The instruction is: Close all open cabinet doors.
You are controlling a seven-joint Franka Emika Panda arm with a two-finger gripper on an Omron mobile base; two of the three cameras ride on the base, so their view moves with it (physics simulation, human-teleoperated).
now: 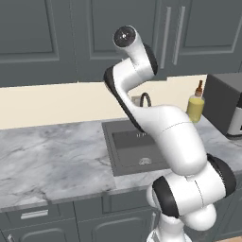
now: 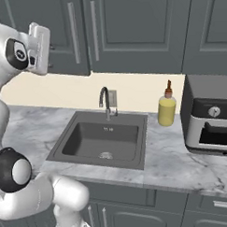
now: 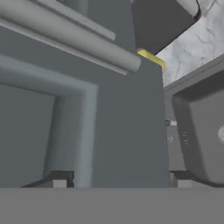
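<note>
My gripper [image 3: 120, 179] is open, and its fingertips [image 3: 59, 180] are spread wide right against a dark slate-grey upper cabinet door [image 3: 118, 122]. The door's silver bar handle [image 3: 83, 46] runs across the top of the hand view. In the right base view my hand [image 2: 40, 41] is raised in front of that door [image 2: 60, 24], left of its handle [image 2: 74, 33]. The same door [image 1: 101, 28] with its handle [image 1: 168, 38] sits behind my wrist in the left base view. It looks nearly flush with its neighbour [image 2: 135, 25]. I cannot tell whether a gap is left.
Below the cabinets lies a marble counter [image 1: 52, 156] with a dark sink [image 2: 105, 139] and faucet [image 2: 105, 101]. A yellow bottle [image 2: 166, 108] stands right of the sink, then a toaster oven [image 2: 209, 120]. Base cabinet doors and drawer fronts [image 1: 35, 213] run under the counter.
</note>
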